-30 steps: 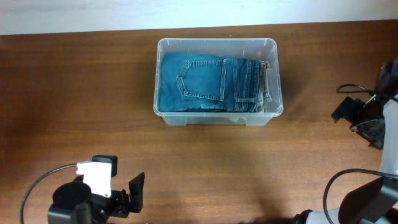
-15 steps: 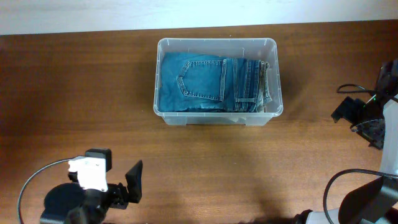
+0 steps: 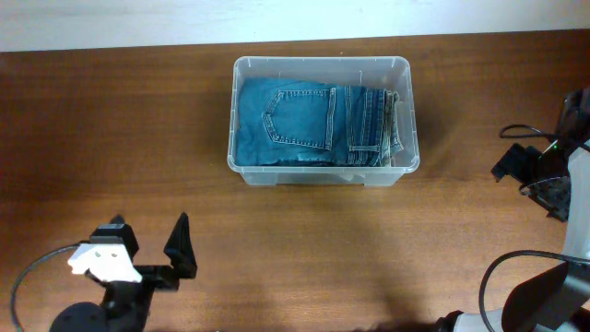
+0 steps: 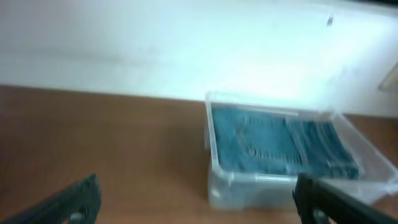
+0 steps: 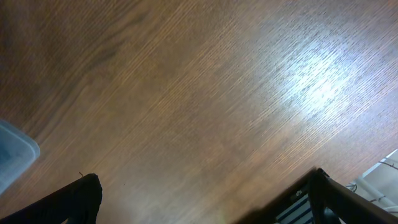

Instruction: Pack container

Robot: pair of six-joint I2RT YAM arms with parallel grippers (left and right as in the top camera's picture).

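The left gripper (image 3: 149, 238) and right gripper (image 5: 193, 202) stand spread, empty — the container (image 3: 322, 63), stiff slick plastic weighted by soft jeans (image 3: 295, 124), probably handles best pinched at its rim.

No text, brand, number or sign could be read, nothing legible on the container (image 3: 323, 61), the jeans (image 3: 295, 124) or the table (image 3: 120, 138), left wrist view was blurred.

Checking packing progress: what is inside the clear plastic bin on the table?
The clear rectangular plastic container holds folded blue denim jeans, with a back pocket facing up. They cover nearly the whole floor, so anything beneath them cannot be seen.
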